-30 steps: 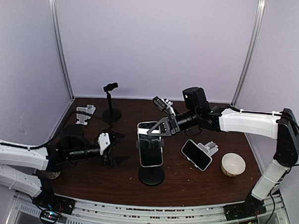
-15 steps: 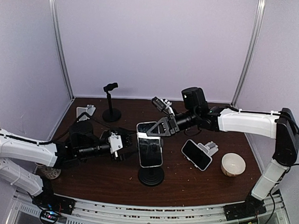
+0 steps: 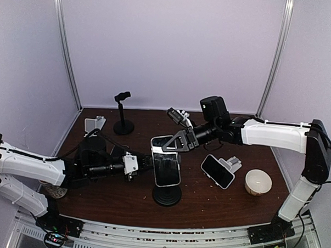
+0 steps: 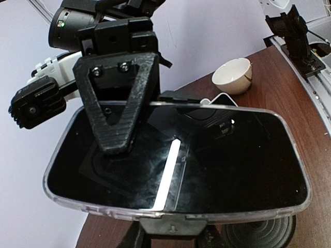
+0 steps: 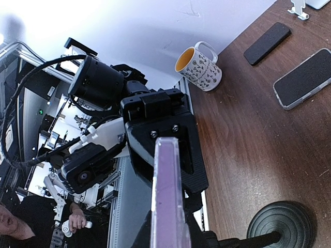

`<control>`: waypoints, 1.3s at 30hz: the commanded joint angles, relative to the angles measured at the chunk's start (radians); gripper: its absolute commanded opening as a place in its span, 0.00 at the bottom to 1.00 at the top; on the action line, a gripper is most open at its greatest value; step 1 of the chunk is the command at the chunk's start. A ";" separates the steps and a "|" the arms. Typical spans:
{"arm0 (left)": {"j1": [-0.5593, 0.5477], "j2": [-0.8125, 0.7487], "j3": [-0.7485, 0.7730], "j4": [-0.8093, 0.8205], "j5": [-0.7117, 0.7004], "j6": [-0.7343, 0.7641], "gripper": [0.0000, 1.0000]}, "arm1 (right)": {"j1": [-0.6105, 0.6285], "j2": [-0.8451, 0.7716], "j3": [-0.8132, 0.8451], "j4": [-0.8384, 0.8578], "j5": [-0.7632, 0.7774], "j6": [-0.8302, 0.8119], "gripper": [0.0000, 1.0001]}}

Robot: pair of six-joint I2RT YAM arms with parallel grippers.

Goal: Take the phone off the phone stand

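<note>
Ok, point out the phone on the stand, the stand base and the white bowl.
phone (image 3: 167, 169): top view, screen centre.
stand base (image 3: 167, 197): top view, round foot.
white bowl (image 3: 258, 181): top view, inner wall.

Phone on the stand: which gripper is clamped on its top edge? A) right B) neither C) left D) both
A: the right gripper is shut on the top edge of the phone, while the left gripper sits lower, at the phone's left side.

Black phone (image 3: 167, 169) stands upright, slightly tilted, on round-based stand (image 3: 166, 196).
</note>
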 commanded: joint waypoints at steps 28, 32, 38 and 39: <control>0.135 -0.075 -0.186 0.239 0.020 -0.059 0.00 | -0.007 -0.009 0.050 -0.409 0.051 -0.312 0.00; 0.135 -0.059 -0.166 0.235 0.036 -0.071 0.00 | 0.015 -0.007 0.061 -0.365 0.047 -0.294 0.00; 0.135 -0.104 -0.160 0.218 0.035 -0.159 0.24 | 0.022 0.001 0.062 -0.262 0.057 -0.217 0.00; 0.135 -0.124 -0.150 0.176 0.017 -0.221 0.31 | 0.022 -0.002 0.060 -0.259 0.061 -0.215 0.00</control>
